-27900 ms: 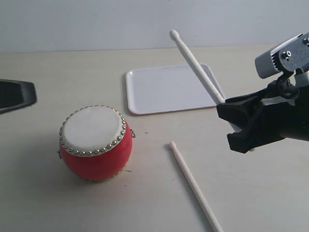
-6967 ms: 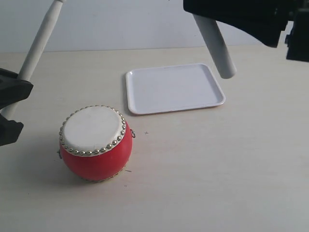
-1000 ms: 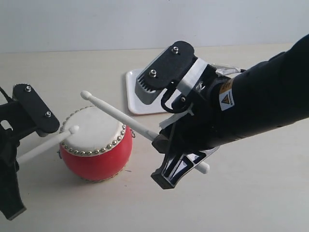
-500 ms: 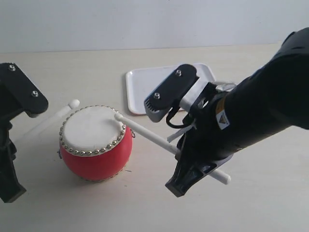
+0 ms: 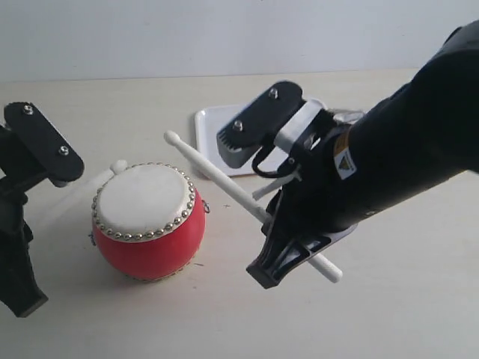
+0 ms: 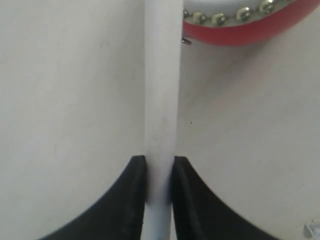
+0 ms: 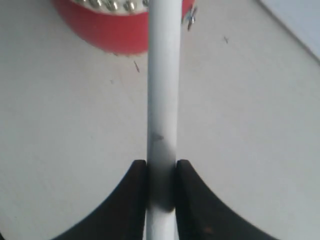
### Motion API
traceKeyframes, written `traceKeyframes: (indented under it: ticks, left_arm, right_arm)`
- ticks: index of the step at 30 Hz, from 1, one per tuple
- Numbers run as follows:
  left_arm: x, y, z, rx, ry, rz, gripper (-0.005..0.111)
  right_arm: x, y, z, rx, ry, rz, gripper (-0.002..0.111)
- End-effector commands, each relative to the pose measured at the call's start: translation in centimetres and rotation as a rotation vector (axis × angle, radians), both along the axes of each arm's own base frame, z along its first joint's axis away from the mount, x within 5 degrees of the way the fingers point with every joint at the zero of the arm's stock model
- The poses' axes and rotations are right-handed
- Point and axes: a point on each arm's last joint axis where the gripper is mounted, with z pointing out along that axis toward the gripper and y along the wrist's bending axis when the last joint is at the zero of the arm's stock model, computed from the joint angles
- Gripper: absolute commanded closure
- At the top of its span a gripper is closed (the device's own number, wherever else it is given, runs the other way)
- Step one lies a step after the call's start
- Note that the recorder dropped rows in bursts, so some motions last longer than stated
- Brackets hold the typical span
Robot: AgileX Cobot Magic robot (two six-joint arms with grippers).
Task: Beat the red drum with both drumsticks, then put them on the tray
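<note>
The red drum with its cream skin stands on the table at the left. My left gripper is shut on one drumstick, whose bead tip sits at the drum's far left rim; I cannot tell if it touches. My right gripper is shut on the other drumstick, its tip raised above the skin. The white tray lies behind the drum, mostly hidden by the right arm. In the left wrist view the gripper clamps the stick beside the drum. In the right wrist view the gripper clamps the stick over the table.
The pale table runs out in front of and to the right of the drum. A plain light wall backs the table. The bulky right arm hangs over the tray and the table's middle.
The right drumstick's tip, resting on the skin half a second ago, has swung up off it. The left stick's tip has dropped slightly toward the drum's rim.
</note>
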Motion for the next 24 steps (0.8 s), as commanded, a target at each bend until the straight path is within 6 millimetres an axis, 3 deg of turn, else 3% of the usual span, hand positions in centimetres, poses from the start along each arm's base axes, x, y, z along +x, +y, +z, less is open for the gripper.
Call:
traceKeyframes:
  ticks: [1,7,9,12,16,18,21,24]
  left_arm:
    - [0.3,-0.5,-1.6,0.057,0.082,0.011,0.107]
    - [0.1,-0.9,-3.4,0.137,0.207,0.005,0.107]
    - [0.5,-1.0,-3.2,0.118,0.146,0.032,0.107]
    - [0.4,-0.5,-0.8,0.044,0.046,0.012,0.107]
    - [-0.4,0.6,5.4,-0.221,-0.193,0.014,0.107]
    - [-1.0,1.2,6.8,-0.290,-0.249,0.006,0.107]
    - [-1.5,1.7,7.6,-0.332,-0.277,0.003,0.107]
    - [-1.1,1.0,5.5,-0.271,-0.197,0.013,0.107]
  right_arm:
    - [-0.5,0.0,1.6,0.046,-0.004,0.017,0.108]
    - [-0.3,0.3,1.5,0.068,-0.015,0.019,0.108]
    - [-0.4,0.7,1.7,0.111,-0.017,0.052,0.108]
    - [-0.3,1.1,1.3,0.129,-0.009,0.057,0.108]
    - [0.9,2.2,-3.4,0.013,0.125,0.067,0.108]
    - [1.1,2.4,-4.6,-0.015,0.156,0.067,0.108]
    - [1.2,2.5,-5.1,-0.028,0.170,0.069,0.108]
    - [0.8,2.1,-3.3,0.003,0.136,0.074,0.108]
